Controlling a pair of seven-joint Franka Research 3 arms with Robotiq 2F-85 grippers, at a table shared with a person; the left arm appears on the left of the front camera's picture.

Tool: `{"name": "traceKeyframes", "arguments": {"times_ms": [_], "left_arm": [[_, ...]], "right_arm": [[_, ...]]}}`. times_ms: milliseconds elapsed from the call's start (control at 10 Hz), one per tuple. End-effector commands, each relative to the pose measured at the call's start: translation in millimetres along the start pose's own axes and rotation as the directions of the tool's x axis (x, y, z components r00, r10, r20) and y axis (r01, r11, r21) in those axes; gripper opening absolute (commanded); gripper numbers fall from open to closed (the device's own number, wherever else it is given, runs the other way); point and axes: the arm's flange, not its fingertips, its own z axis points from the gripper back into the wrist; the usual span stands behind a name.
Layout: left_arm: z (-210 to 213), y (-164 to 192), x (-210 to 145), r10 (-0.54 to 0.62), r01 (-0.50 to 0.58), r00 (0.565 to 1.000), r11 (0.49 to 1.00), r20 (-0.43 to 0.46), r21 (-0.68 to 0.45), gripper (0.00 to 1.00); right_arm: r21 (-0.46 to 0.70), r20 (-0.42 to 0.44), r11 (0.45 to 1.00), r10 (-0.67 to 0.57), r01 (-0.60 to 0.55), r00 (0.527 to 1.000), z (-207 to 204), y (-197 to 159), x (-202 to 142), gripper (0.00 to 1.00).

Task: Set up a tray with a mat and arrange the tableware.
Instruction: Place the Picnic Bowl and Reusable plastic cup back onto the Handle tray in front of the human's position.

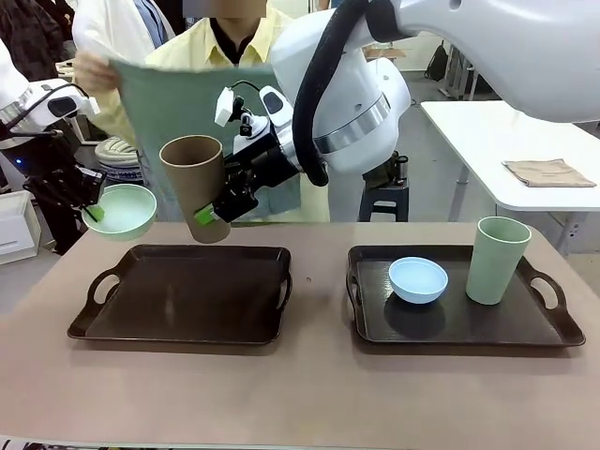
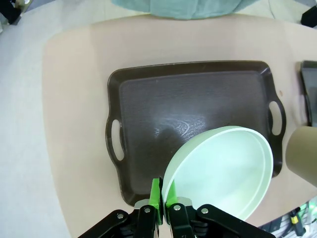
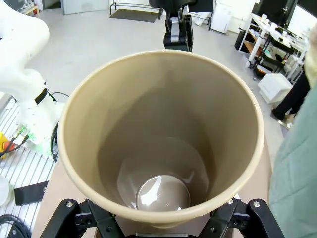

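Brown cup (image 1: pixel 194 183) and mint bowl (image 1: pixel 124 210) both hang in the air above the near-left side of the counter (image 1: pixel 309 394), neither set down yet. The left pincer (image 1: pixel 94 214) is clamped on the bowl's rim, one green pad on each side of the wall, and holds it well above the table. The right pincer (image 1: pixel 208 216) reaches across the middle and is closed around the lower part of the cup, which tilts a little, its mouth turned up and back toward the wrist.

The left tray is bare, with no mat inside it. At the far side a person's hand (image 1: pixel 91 70) holds a green mat (image 1: pixel 178 103) spread out in the air, above and behind the tray. The right tray (image 1: pixel 506 323) carries a blue bowl (image 1: pixel 418 279) and a pale green cup (image 1: pixel 497 260), standing near each other but apart; no mat can be made out under them.

By my reading the job is about half done: one tray looks arranged, while the other wants its mat laid first, then the held bowl and cup placed on it
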Motion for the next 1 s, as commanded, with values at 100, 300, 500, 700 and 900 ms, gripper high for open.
{"name": "traceKeyframes", "arguments": {"times_ms": [100,300,500,700,900], "left_arm": [[1.1,-0.8,1.2,-0.002,0.002,1.000,1.000,0.015,0.001,0.00],[1.1,-0.8,1.2,-0.002,0.002,1.000,1.000,0.015,0.001,0.00],[1.1,-0.8,1.2,-0.002,0.002,1.000,1.000,0.015,0.001,0.00],[1.1,-0.8,1.2,-0.002,0.002,1.000,1.000,0.015,0.001,0.00],[1.1,-0.8,1.2,-0.002,0.002,1.000,1.000,0.015,0.001,0.00]], "right_arm": [[-0.004,-0.001,1.000,0.001,-0.001,1.000,1.7,1.0,0.4,0.00],[-0.004,-0.001,1.000,0.001,-0.001,1.000,1.7,1.0,0.4,0.00],[-0.004,-0.001,1.000,0.001,-0.001,1.000,1.7,1.0,0.4,0.00],[-0.004,-0.001,1.000,0.001,-0.001,1.000,1.7,1.0,0.4,0.00],[-0.004,-0.001,1.000,0.001,-0.001,1.000,1.7,1.0,0.4,0.00]]}}
